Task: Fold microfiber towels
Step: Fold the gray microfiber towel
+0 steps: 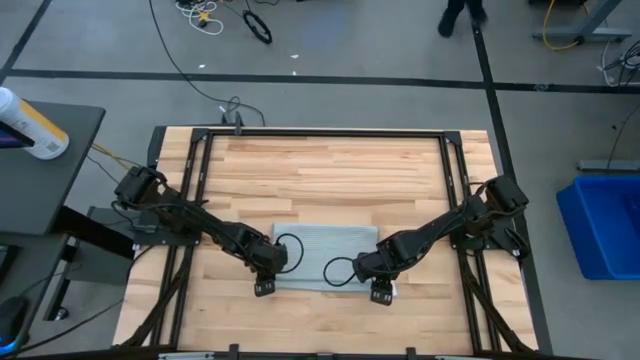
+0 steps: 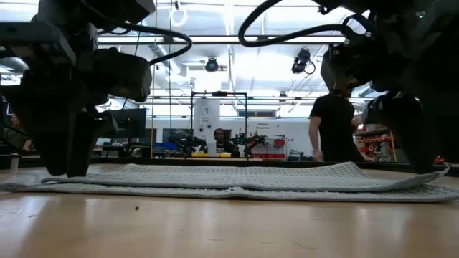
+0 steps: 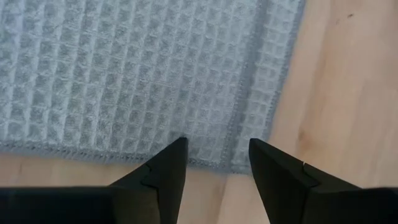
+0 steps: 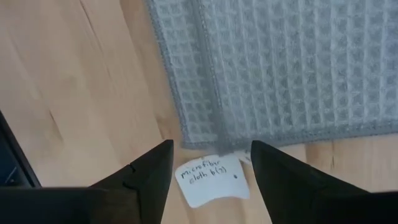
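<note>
The left gripper (image 1: 264,288) hangs over the towel's (image 1: 326,251) near-left corner, fingers (image 3: 166,171) spread apart with nothing between them. The towel lies flat on the table (image 1: 330,170), near its front edge, midway between the two arms. The right gripper (image 1: 381,295) sits over the near-right corner, jaws likewise apart and empty, above the white tag (image 4: 214,181) lying on the wood.

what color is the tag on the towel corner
White, with dark handwriting; the tag on the grey-blue towel shows best in the right wrist view.
</note>
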Robot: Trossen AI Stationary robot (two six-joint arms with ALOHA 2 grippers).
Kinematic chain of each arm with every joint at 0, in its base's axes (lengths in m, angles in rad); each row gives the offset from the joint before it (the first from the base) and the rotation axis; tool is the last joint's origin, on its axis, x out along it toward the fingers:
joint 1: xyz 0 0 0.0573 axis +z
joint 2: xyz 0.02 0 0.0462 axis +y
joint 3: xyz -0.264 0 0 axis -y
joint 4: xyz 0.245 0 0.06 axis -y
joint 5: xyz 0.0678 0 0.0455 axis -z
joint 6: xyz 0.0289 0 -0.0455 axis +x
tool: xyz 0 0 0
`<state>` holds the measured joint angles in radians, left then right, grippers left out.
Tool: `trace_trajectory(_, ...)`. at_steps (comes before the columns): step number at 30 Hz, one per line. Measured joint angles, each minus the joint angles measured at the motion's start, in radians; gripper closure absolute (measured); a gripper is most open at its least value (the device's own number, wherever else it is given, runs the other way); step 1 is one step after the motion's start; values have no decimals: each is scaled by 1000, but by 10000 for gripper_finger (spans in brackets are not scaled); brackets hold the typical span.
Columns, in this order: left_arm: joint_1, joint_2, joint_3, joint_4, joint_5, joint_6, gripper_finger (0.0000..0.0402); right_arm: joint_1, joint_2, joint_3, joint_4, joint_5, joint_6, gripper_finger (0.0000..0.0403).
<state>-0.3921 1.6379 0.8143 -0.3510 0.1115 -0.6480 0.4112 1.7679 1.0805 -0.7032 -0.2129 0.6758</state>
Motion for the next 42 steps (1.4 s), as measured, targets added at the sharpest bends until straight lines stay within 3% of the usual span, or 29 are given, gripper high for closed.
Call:
trace_trajectory(14, -6, 44, 3, 28, 0, 0, 219, 0, 0, -3, -8, 30, 6, 198)
trace_trajectory(27, -17, 46, 1, 27, -16, -2, 219, 26, 18, -4, -16, 56, 8, 180)
trace_trajectory(35, -18, 48, 1, 24, -43, -3, 219, 37, 47, -3, -21, 65, 7, 224)
trace_trajectory(42, -19, 48, 1, 24, -43, -7, 219, 43, 49, -2, -33, 82, 6, 307)
